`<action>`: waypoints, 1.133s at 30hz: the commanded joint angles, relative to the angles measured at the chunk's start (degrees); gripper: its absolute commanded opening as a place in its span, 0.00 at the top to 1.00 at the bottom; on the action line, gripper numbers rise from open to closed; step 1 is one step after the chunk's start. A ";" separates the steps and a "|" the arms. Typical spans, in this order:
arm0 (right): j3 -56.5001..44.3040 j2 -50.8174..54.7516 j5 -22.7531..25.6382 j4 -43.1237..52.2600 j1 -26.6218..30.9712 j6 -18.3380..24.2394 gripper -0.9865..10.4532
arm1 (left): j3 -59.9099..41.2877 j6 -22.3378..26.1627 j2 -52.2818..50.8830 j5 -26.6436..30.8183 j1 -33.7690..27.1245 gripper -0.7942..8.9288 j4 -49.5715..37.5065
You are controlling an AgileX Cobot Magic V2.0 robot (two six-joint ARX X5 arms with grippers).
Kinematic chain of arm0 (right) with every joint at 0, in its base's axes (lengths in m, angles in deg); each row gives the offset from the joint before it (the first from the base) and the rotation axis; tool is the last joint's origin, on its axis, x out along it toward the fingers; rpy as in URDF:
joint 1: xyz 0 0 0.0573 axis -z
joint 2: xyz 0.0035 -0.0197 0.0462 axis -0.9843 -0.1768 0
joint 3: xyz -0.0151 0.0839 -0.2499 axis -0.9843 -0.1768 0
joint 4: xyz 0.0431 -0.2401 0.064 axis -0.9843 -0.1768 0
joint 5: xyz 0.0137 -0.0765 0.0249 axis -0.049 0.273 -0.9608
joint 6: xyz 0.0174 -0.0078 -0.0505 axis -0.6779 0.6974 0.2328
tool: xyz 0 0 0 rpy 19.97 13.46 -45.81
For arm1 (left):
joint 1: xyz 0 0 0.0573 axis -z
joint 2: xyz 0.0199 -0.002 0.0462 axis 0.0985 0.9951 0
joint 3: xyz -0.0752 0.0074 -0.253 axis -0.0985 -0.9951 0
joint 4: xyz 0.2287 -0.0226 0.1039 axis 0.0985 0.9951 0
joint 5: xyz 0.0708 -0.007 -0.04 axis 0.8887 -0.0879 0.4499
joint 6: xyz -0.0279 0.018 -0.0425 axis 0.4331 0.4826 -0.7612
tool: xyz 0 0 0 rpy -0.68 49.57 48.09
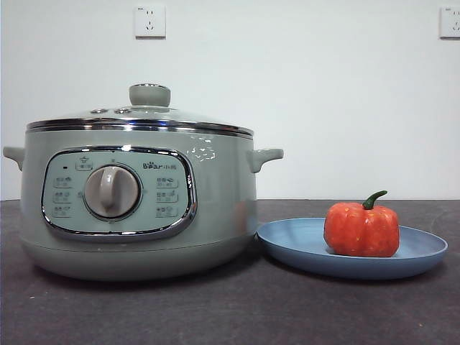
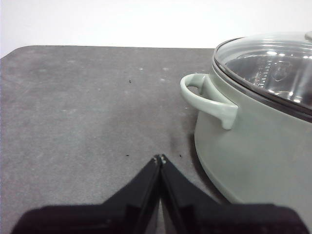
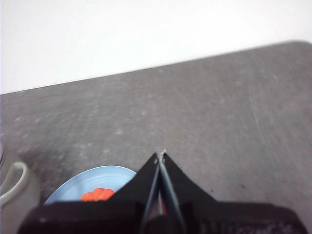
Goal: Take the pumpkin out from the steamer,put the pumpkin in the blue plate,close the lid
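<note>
A: Orange-red, ribbed, curved green stem: the small toy pumpkin (image 1: 361, 229) sits upright in the shallow round matte light-blue plate (image 1: 424, 253), toward the plate's middle. The plate lies just beside the large round sage-green electric steamer (image 1: 136, 208) on the dark grey table (image 1: 230, 309).

B: Lid status?

A: The round glass lid with chrome rim and green knob (image 1: 149, 94) rests on the steamer's rim, apparently seated level. Judged from this, all three steps look complete.

B: Pincers?

A: The left pincer (image 2: 160, 158) hangs over bare table near the steamer's pale side handle (image 2: 209, 100), jaws pressed together, nothing between them. The right pincer (image 3: 161, 154) hangs above the table near the plate, jaws likewise together and empty. Neither shows in the front view.

B: Remaining risks?

A: Few. The left pincer is close to the handle; a sideways swing on retreat could nudge the steamer and unseat the lid. The plate's edge is just beside the steamer's base, so a shoved steamer might push the plate. The pumpkin is rounded; a knock to the plate from the right pincer could roll it over the low rim.
</note>
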 commanded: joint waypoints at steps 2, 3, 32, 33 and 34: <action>-9.18 5.51 -8.61 7.85 2.64 8.33 0.93 | -0.94 0.26 -0.17 -0.44 -0.15 0.92 -0.13; -11.85 7.15 -10.23 10.19 3.04 9.03 0.93 | -0.94 0.26 -0.17 -0.44 -0.15 0.92 -0.13; -33.05 17.68 -11.30 18.23 3.34 6.58 0.93 | -0.94 0.26 -0.17 -0.44 -0.15 0.92 -0.17; -33.05 17.68 -11.32 18.23 3.34 6.58 0.93 | -0.94 0.26 -0.17 -0.44 -0.15 0.92 -0.17; -33.05 17.68 -11.32 18.23 3.34 6.58 0.93 | -0.94 0.26 -0.17 -0.44 -0.15 0.92 -0.17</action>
